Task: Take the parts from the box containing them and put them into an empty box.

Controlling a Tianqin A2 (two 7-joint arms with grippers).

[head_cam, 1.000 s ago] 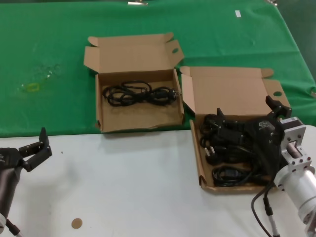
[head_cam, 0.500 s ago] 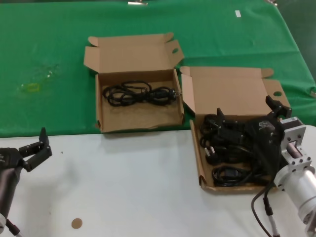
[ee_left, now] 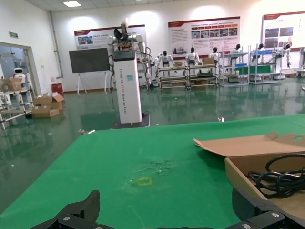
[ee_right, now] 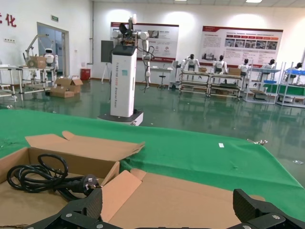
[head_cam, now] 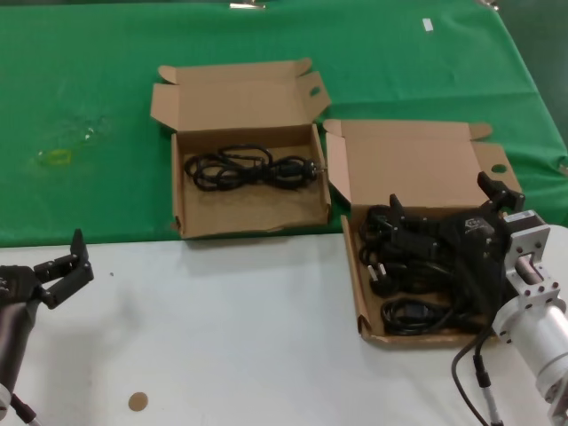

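Black right gripper (head_cam: 444, 216) jaws spread wide over cords (head_cam: 410, 266), gripping nothing

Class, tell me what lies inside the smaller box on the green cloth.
One coiled black power cord lies in the smaller box toward its back; bare cardboard floor shows in front. Nothing covers it.

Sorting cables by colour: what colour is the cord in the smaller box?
Black, glossy cord in the smaller box; clearest in the head view.
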